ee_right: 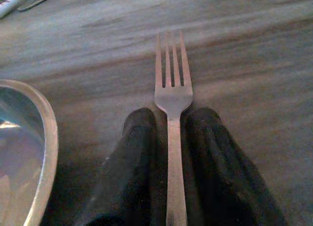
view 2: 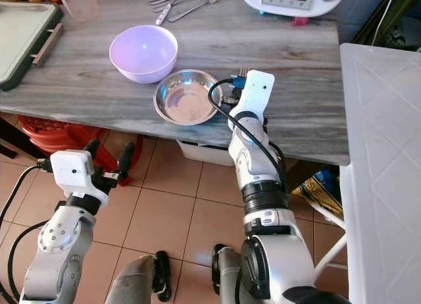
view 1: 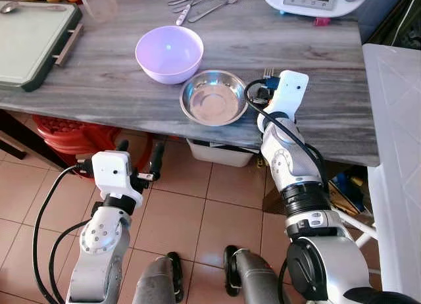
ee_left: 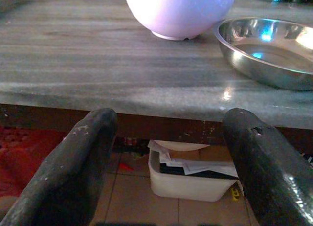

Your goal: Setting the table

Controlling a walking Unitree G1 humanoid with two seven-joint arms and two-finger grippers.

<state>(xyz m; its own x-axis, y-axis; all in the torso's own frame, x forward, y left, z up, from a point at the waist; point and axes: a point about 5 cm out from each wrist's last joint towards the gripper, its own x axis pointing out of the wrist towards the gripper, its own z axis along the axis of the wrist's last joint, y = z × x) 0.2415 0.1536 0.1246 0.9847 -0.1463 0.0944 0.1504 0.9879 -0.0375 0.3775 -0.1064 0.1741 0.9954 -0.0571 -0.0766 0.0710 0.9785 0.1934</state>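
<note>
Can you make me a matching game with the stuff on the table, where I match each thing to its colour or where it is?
Things:
1. plastic bowl
2. steel bowl
3. fork
4. cutting board

Matches:
A. between the right gripper's fingers
B. lilac
C. green, at the table's left end
D. shiny metal, near the table's front edge

Pairs: 1-B, 2-D, 3-A, 4-C

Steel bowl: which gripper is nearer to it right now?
Right. The right gripper sits on the table just beside the steel bowl, slightly open around a fork; the left gripper hangs below the table edge.
</note>
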